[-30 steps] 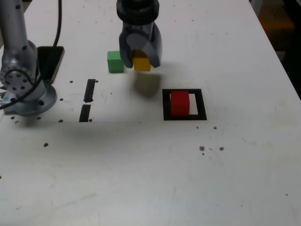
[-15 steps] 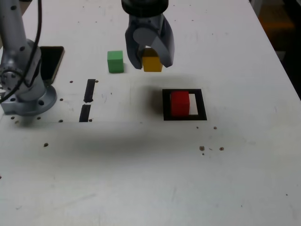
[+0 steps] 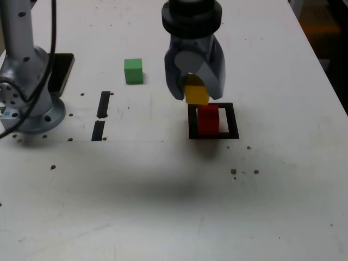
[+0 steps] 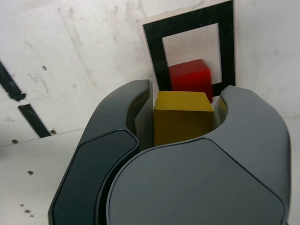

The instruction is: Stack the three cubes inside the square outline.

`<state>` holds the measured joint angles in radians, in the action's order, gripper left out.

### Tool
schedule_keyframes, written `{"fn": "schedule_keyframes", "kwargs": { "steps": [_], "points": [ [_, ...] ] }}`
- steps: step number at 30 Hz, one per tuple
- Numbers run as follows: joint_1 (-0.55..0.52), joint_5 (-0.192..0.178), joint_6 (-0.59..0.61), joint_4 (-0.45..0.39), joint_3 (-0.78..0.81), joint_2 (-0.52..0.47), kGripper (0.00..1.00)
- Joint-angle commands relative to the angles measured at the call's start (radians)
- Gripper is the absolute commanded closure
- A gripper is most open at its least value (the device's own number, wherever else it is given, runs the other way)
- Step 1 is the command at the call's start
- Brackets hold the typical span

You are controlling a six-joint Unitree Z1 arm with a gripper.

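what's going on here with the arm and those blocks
The arm's end effector is shut on the yellow cube, holding it in the air just above the red cube, which sits inside the square outline. The green cube sits on the table, away from the outline, not yet stacked.

I see a white table (image 3: 163, 206) with small dark specks (image 3: 243, 172) scattered across it. Two short black strips (image 3: 101, 115) lie end to end, well off to the pincer's side at the exterior view's left. Farther that way a dark phone-like slab (image 3: 61, 70) lies flat near the table's edge.
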<state>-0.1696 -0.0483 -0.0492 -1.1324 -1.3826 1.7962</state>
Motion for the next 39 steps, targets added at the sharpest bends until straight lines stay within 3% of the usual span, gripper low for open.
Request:
{"fn": "schedule_keyframes", "kwargs": {
  "steps": [1, 14, 39],
  "points": [
    [-0.014, 0.001, 0.014, -0.003, -0.018, 0.007, 0.82],
    [-0.042, 0.011, 0.041, 0.008, -0.050, 0.071, 0.82],
    [-0.033, -0.033, 0.063, 0.035, -0.021, 0.112, 0.78]
  ]
}}
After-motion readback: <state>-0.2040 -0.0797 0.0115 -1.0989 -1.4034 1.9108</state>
